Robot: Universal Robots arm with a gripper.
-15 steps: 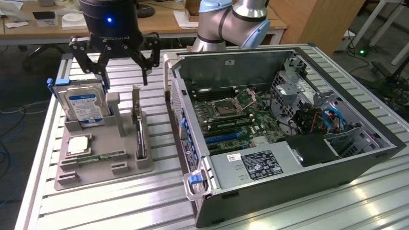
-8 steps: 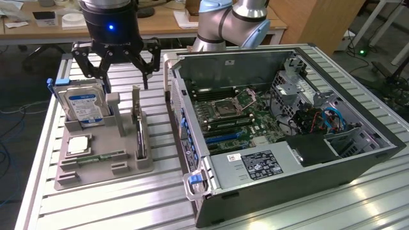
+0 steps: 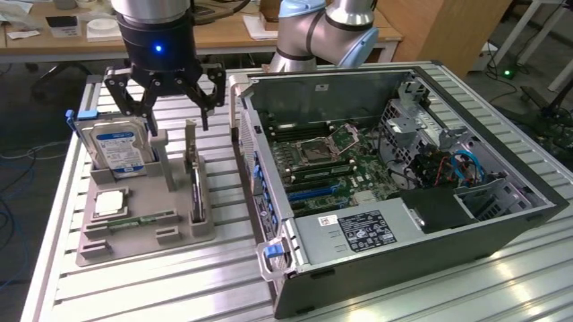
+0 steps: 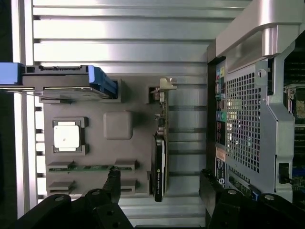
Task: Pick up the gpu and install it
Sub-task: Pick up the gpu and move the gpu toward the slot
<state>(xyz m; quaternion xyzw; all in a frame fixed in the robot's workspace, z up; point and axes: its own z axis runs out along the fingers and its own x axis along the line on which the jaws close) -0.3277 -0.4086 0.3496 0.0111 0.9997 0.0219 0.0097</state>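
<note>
Black fingers (image 4: 112, 183) of my claw (image 4: 161, 172) stand wide apart and hold nothing, hanging above the gpu (image 4: 159, 164). That card stands on edge in a slot of the grey holder (image 4: 138, 143), between the hard drive (image 4: 71, 81) and the open computer case (image 4: 248, 119).

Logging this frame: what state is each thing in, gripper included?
gripper: open, above the holder, holding nothing.
gpu: standing on edge in its holder slot, not gripped.
hard drive: upright in its holder slot.
processor chip: lying flat in its recess.
memory stick: lying in its slot.
computer case: on its side, open, board exposed.
</note>
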